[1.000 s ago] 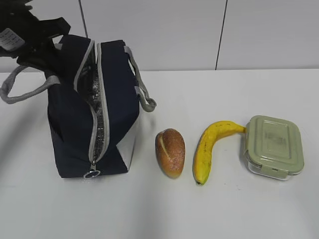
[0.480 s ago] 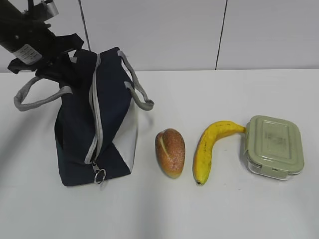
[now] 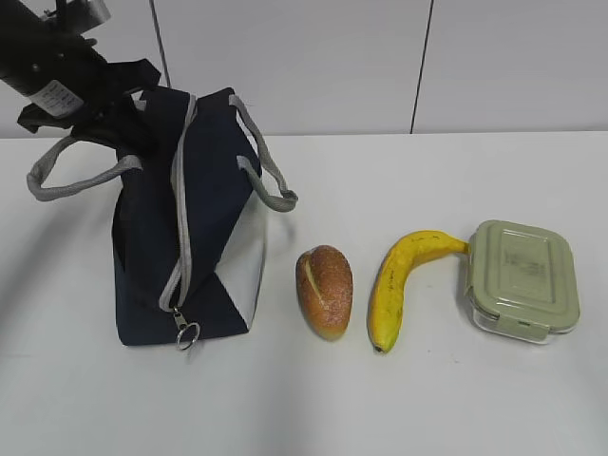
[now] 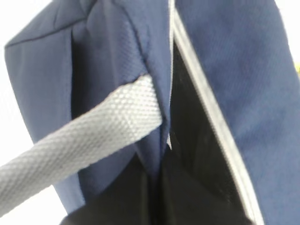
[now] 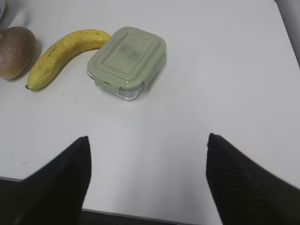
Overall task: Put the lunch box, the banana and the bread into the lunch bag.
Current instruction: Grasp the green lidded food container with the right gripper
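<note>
The navy lunch bag [image 3: 204, 237] stands at the left of the table, its grey zipper line running down the top to a ring pull [image 3: 187, 332]. My left gripper [image 3: 122, 116] is at the bag's far top corner, shut on its fabric beside a grey handle [image 4: 93, 136]; the dark fingers [image 4: 117, 201] pinch blue cloth. The bread [image 3: 325, 290], the banana [image 3: 391, 285] and the green-lidded lunch box [image 3: 522, 278] lie in a row to the right of the bag. My right gripper [image 5: 147, 145] is open and empty, back from the lunch box [image 5: 127, 61], the banana [image 5: 61, 56] and the bread [image 5: 14, 57].
The second grey handle [image 3: 271, 185] hangs off the bag's right side, towards the bread. The white table [image 3: 427, 408] is bare in front of the row. Its near edge [image 5: 140, 218] lies just under my right gripper. A white panelled wall stands behind the table.
My left arm has moved down and to the right with the bag's corner. The bag has shifted right and stands straighter. Its gaping mouth with silver lining has narrowed to a slit.
</note>
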`<state>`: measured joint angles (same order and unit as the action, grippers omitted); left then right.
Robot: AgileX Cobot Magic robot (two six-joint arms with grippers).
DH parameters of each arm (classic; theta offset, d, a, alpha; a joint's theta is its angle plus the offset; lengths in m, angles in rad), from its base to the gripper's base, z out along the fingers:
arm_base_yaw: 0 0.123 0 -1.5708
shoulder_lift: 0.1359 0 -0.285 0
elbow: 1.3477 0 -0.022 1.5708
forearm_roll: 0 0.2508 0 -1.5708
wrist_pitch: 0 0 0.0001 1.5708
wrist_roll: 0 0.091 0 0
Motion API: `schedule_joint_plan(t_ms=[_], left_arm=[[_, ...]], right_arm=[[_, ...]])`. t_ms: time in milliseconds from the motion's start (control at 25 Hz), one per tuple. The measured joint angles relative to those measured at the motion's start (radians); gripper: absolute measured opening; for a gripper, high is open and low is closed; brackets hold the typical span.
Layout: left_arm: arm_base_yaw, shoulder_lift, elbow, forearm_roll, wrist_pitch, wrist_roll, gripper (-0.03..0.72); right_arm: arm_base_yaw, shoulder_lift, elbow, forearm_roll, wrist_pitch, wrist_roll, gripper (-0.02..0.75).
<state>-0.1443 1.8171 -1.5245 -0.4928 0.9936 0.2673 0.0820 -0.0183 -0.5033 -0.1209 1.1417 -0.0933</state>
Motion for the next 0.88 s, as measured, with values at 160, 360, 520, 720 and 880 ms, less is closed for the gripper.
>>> schedule_joint_plan(t_ms=[160,360,520,720,880], left_arm=[[-0.001,0.000,0.000,-0.035,-0.007,0.046,0.000],[-0.010,0.000,0.000,-0.051,-0.011,0.087,0.000],[-0.010,0.000,0.000,-0.052,-0.012,0.092,0.000],[-0.010,0.000,0.000,-0.053,-0.012,0.094,0.000],[-0.010,0.000,0.000,-0.053,-0.013,0.094,0.000]], right_arm=[[0.000,0.000,0.000,-0.001,-0.001,0.000,0.563],[0.000,0.000,0.000,0.014,-0.002,0.000,0.563],[0.000,0.000,0.000,0.019,-0.002,0.000,0.563],[0.000,0.056,-0.026,0.021,-0.031,0.034,0.563],[0.000,0.226,-0.043,0.021,-0.107,0.053,0.563]])
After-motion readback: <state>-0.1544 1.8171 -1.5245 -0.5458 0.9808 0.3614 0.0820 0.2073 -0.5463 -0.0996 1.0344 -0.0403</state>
